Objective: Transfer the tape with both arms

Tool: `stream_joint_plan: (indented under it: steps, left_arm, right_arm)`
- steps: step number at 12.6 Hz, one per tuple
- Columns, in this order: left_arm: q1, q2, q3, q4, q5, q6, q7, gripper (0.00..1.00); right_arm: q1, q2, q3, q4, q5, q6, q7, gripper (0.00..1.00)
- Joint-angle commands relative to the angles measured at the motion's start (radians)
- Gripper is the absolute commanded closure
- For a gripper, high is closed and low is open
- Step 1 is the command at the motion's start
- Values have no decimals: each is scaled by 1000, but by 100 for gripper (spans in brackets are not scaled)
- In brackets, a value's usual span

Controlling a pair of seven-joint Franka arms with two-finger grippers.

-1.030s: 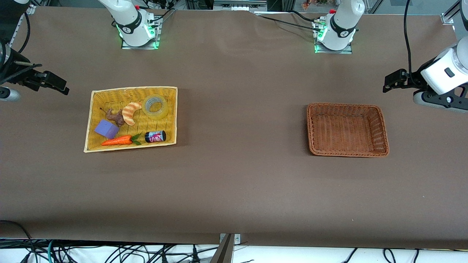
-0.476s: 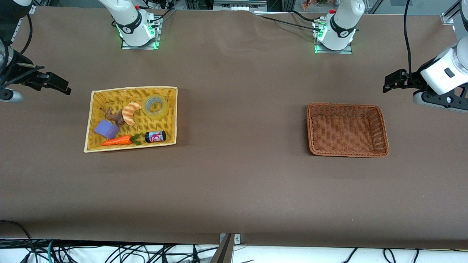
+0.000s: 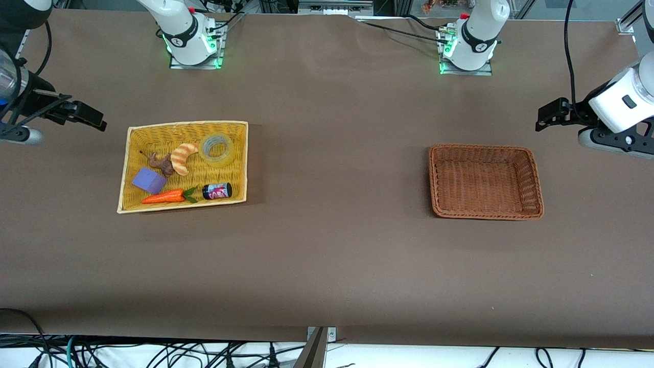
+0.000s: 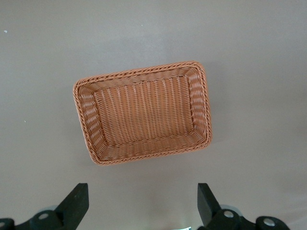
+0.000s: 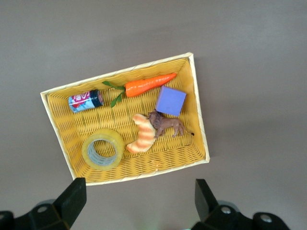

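A roll of tape (image 3: 217, 150) lies flat in the yellow basket (image 3: 134, 166), in the corner beside the croissant (image 3: 183, 157) — untouched. It looks light, stiff and smooth; gripping across the ring wall seems best. The right pincer (image 5: 139, 203) hangs near that basket, fingers apart. The left pincer (image 4: 142, 205) — also apart — waits by the empty brown basket (image 3: 534, 179).

The front view looks down from high across the surface (image 3: 327, 255) and faces both bases. The left wrist view looks straight down on the brown basket (image 4: 86, 124), the right wrist view on the yellow basket (image 5: 196, 110) (each basket shows in the front view too), both from well above
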Motion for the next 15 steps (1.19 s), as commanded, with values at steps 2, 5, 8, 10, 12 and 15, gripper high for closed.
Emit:
stream_joint_plan:
  steps: [2,5,8,10,12,15]
  left_arm:
    - [5,13,1,27,-25,0,19,0]
    - [5,13,-1,27,-25,0,19,0]
    - [5,13,1,27,-25,0,19,0]
    - [5,13,0,27,-25,0,19,0]
    - [5,13,-1,27,-25,0,19,0]
    - [5,13,1,27,-25,0,19,0]
  right_arm:
    - [49,50,2,5,13,-15,-14,0]
    - [145,115,2,-6,12,-66,-100,0]
    - [187,123,2,-174,4,140,-127,0]
    - [187,113,4,-324,4,292,-233,0]
    - [187,103,8,-482,4,497,-241,0]
    - [187,163,57,-636,2,801,-253,0]
